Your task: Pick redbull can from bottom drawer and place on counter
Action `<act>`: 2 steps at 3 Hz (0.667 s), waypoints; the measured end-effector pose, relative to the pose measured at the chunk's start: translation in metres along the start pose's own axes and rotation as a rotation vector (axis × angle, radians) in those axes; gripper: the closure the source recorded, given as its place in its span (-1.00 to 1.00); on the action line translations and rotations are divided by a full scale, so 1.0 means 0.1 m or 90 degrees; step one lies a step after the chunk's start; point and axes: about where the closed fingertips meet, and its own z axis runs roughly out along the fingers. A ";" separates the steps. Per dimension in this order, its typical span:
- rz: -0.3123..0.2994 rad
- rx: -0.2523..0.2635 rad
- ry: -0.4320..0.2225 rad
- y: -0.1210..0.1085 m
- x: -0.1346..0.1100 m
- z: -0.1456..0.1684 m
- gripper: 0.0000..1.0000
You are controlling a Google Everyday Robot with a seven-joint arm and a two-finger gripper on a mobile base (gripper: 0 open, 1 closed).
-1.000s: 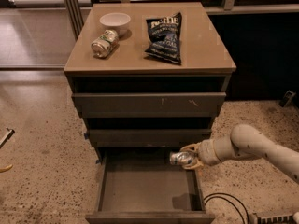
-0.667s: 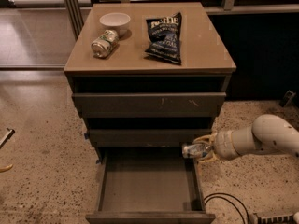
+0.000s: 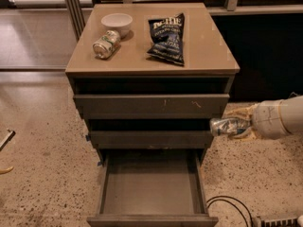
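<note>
Over the last second the redbull can has come out of the bottom drawer. A second ago it was low over the drawer's right rear corner; now it hangs in the air off the right side of the cabinet, level with the middle drawer front and just clear of its right edge. The gripper has drawn back to the right and risen with it. Its jaws are clamped on the can, which lies on its side with one shiny end pointing left toward the cabinet. The pick therefore looks done, and what remains is the lift to the counter and the set-down. The can is still well below the tan top, so it has a good way to climb first. The drawer stays pulled out and its grey inside shows nothing in it. On the counter a white bowl and a green-and-white can on its side fill the far left, a dark chip bag lies in the middle, and the right strip is bare. The arm is cut off by the right edge, so its reach cannot be judged. The can's right end is buried in the pale fingers, and its label is too blurred to read.
</note>
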 end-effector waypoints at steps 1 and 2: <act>-0.035 0.036 0.026 -0.32 -0.16 -0.55 1.00; -0.038 0.093 0.020 -0.66 -0.34 -0.82 1.00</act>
